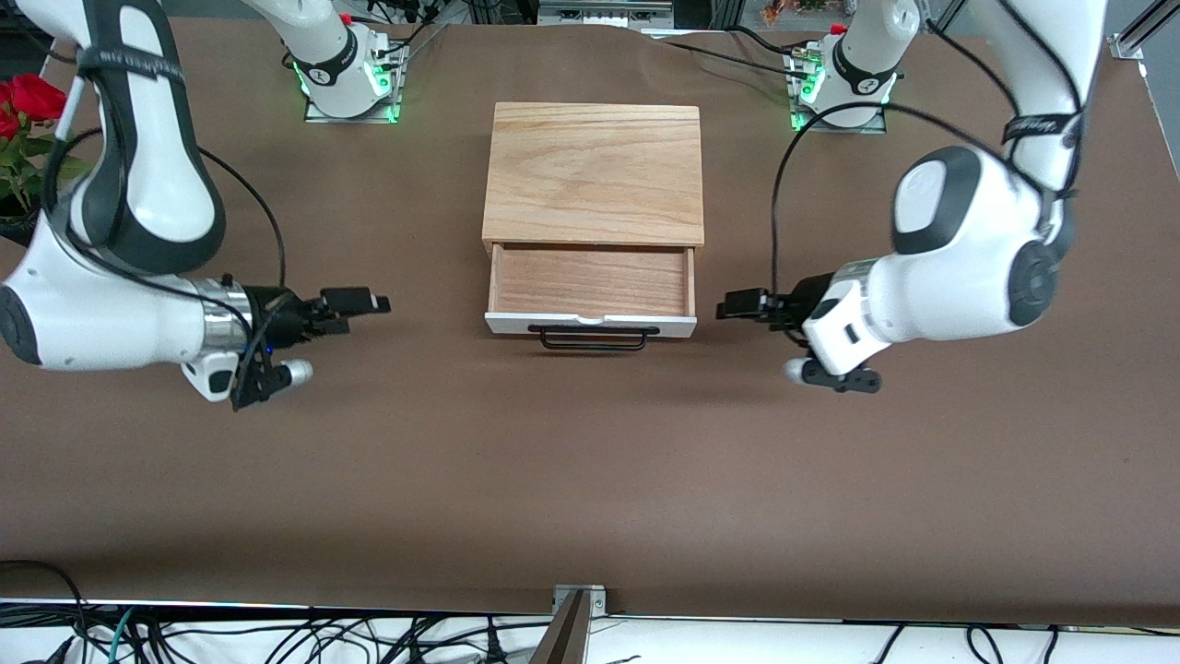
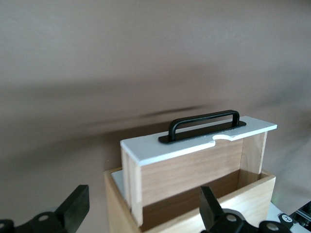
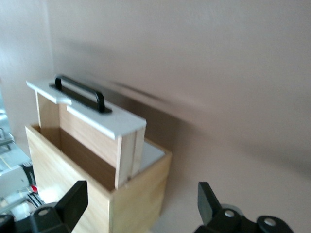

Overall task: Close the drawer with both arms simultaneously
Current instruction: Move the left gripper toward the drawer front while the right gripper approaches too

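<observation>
No brand or writing can be read on the wooden parts; the arms carry small marks on their black bands, too small to make out. The oak-grain box (image 1: 594, 175) sits on the brown worktop (image 1: 590, 480) in its middle, closer to the edge where the arm bases stand than to the edge by the front camera. The drawer (image 1: 591, 286) is pulled out toward the front camera's edge, its light-wood tray showing nothing inside, its white front panel (image 1: 591, 324) carrying a thin black wire handle (image 1: 592, 337). The left claw (image 1: 737, 303) hangs high over the worktop beside the drawer, toward the left arm's end, apart from the panel; the left wrist view shows its two fingers (image 2: 73, 206) spread wide with nothing between them. The right claw (image 1: 369, 302) hangs over the worktop toward the right arm's end, well apart from the drawer, its fingers (image 3: 73, 199) likewise spread and holding nothing. Red roses (image 1: 26, 101) stand at the corner by the right arm's base.
</observation>
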Action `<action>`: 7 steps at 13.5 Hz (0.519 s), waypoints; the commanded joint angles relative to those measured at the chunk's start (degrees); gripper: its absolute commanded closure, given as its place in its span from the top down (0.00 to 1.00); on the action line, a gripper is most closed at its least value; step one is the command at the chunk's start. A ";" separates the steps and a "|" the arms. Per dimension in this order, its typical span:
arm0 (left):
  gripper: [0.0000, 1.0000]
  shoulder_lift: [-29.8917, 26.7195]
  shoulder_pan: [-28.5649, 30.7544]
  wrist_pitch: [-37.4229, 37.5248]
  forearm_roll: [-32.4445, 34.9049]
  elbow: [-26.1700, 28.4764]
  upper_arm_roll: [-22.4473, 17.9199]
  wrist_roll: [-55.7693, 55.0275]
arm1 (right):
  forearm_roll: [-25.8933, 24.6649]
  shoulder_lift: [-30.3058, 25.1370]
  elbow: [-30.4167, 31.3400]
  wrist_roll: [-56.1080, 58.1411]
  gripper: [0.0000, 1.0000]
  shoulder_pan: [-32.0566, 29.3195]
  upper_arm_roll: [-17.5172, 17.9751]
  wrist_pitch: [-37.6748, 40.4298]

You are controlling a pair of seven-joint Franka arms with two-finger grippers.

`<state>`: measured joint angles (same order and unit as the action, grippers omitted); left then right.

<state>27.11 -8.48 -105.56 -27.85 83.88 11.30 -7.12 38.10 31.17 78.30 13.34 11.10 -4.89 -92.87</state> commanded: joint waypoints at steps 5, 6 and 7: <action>1.00 6.72 -2.24 -5.80 -1.33 -0.92 1.10 7.03 | 6.72 9.08 -4.74 0.81 1.00 2.60 1.20 -9.34; 1.00 7.25 -2.77 -5.80 -1.33 -0.92 1.27 7.03 | 8.29 9.70 -4.65 0.90 1.00 3.30 1.11 -10.22; 1.00 7.60 -3.12 -5.71 -1.25 -0.92 1.27 7.03 | 10.39 10.31 -4.39 1.16 1.00 3.40 1.20 -10.75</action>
<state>33.72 -10.93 -111.10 -27.85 83.91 12.39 -1.61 45.44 39.88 75.58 13.85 14.09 -3.71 -102.96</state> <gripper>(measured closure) 0.000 0.000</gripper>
